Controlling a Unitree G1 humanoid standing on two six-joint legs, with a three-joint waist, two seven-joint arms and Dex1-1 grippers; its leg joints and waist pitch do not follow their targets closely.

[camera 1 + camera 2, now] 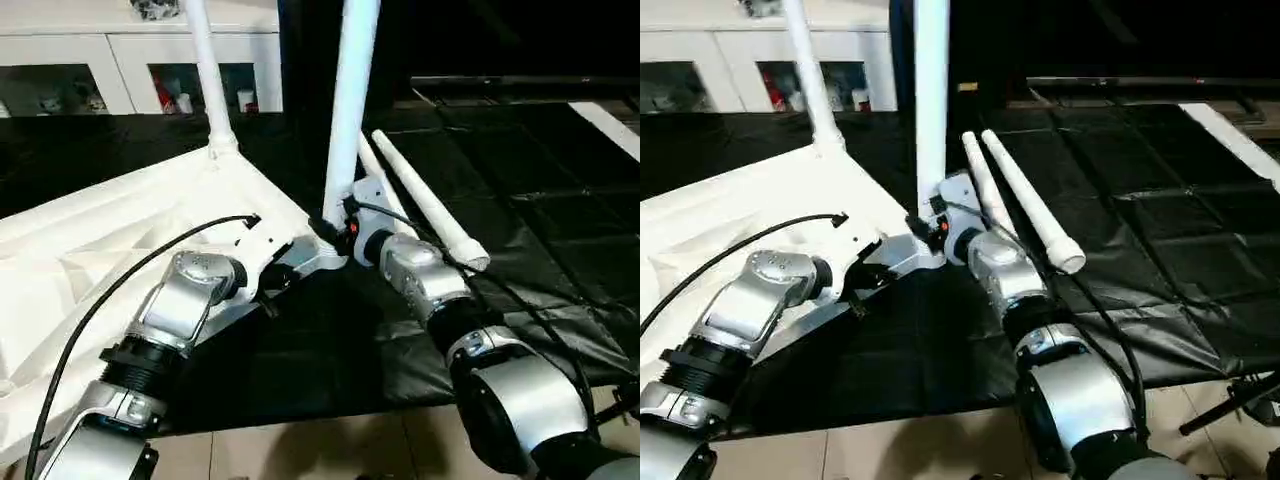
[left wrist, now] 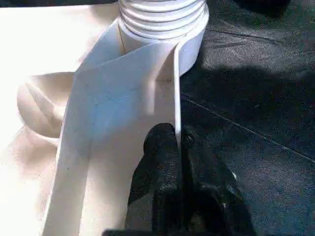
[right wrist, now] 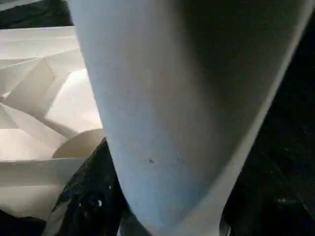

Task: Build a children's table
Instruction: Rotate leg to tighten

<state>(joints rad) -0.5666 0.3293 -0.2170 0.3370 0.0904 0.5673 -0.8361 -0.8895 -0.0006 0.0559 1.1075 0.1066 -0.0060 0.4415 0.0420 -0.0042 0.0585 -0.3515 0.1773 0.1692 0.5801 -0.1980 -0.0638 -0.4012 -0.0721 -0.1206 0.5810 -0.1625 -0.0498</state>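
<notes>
The white tabletop [image 1: 100, 250] lies upside down on a black mat, ribbed underside up. Two white legs stand upright in its corner sockets, one at the far corner [image 1: 208, 80] and one at the near corner [image 1: 350, 100]. My left gripper [image 2: 176, 135] is shut on the thin rim wall of the tabletop [image 2: 123, 98], just short of the ribbed base of the near leg [image 2: 162, 19]. My right gripper [image 1: 335, 228] sits at the foot of that near leg, whose tube [image 3: 162, 123] rises right in front of the wrist camera.
Two loose white legs [image 1: 430, 205] lie side by side on the black mat [image 1: 540, 200] to the right of my right arm. A white glass-door cabinet [image 1: 120, 60] stands at the back left. Pale floor tiles [image 1: 300, 450] border the mat's near edge.
</notes>
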